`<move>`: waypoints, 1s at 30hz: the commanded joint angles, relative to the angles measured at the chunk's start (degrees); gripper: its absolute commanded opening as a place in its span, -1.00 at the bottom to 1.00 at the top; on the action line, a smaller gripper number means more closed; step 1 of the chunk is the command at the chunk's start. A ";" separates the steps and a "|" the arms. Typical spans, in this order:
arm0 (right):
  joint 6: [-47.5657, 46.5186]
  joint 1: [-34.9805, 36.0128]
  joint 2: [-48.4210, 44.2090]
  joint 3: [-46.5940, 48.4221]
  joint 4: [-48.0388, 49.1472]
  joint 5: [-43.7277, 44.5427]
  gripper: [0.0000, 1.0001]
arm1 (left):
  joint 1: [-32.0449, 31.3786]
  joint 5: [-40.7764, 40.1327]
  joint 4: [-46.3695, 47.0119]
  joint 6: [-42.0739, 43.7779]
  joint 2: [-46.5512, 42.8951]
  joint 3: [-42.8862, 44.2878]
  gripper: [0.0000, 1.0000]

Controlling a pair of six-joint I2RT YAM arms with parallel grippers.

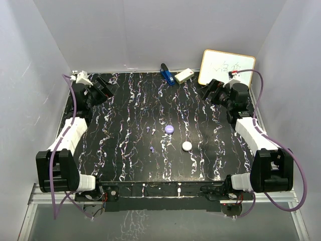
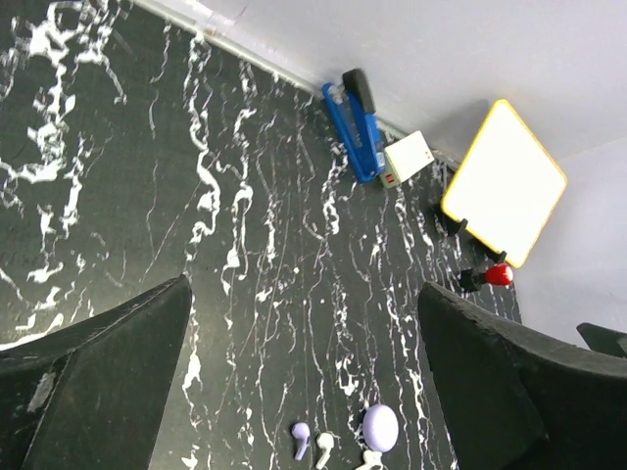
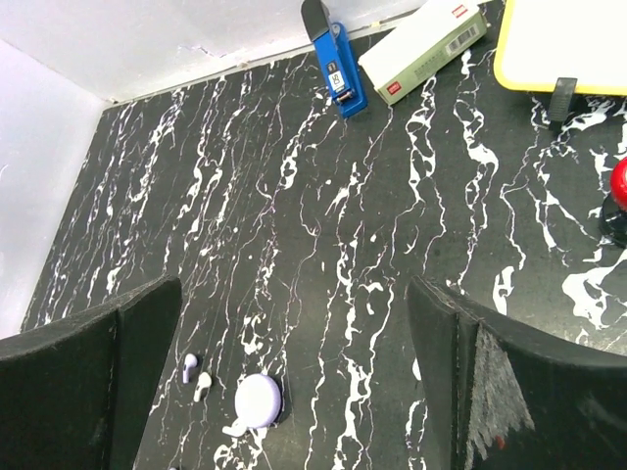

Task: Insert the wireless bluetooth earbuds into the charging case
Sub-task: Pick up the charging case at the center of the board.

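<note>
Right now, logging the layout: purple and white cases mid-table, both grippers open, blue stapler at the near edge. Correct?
No. The blue stapler lies at the far edge, beside the white box; the top external view shows it. The purple case and white case sit mid-table, and the left gripper and right gripper are open.

- Robot lab test cell, folks: plain white walls (image 1: 45, 60) boxing in a black marbled table (image 1: 125, 160).
- Bolted along its near edge, the left arm (image 1: 70, 133) and right arm (image 1: 253, 130), purple cables (image 1: 74, 103) trailing.
- Ahead of the right claw (image 3: 294, 289), at the table's far edge: a blue stapler (image 3: 338, 64) and a yellow-rimmed whiteboard (image 3: 563, 44).
</note>
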 commanded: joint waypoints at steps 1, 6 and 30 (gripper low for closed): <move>-2.24 0.58 0.62 6.45 -4.20 2.34 0.97 | 0.15 2.74 4.78 0.96 -5.77 -0.68 0.97; -6.44 3.19 5.79 13.42 -14.50 4.79 0.97 | 0.29 3.27 6.64 -3.16 -8.80 -2.89 0.97; -13.27 28.26 12.46 12.14 -26.53 24.89 0.87 | -8.44 3.18 -4.43 3.52 -3.17 -5.20 0.97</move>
